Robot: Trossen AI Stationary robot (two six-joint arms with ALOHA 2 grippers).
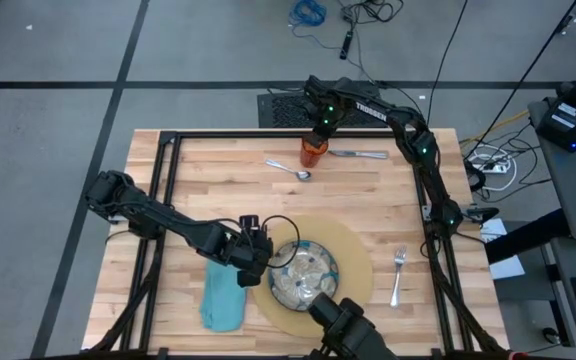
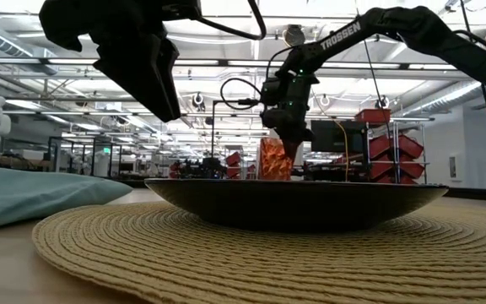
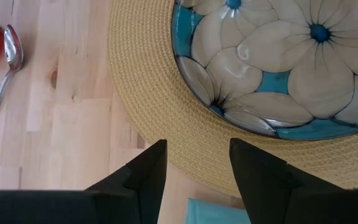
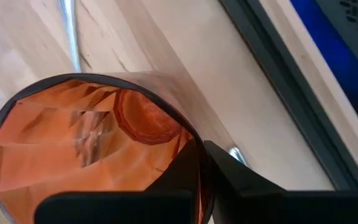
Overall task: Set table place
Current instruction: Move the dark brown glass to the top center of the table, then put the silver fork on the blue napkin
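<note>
Seeing my right gripper (image 1: 315, 138) pinched on the orange cup's (image 1: 313, 152) rim, top centre, the cup standing on the table, left gripper (image 1: 260, 262) part-open, empty, beside the flower-patterned plate (image 1: 305, 276).

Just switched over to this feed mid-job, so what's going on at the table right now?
A place setting is half done. The right end effector is shut on the rim of the orange cup at the table's far edge, between the spoon and knife. The left end effector hangs open over the placemat's edge, beside the plate sitting on it. The teal napkin lies left of the mat, the fork right.
</note>
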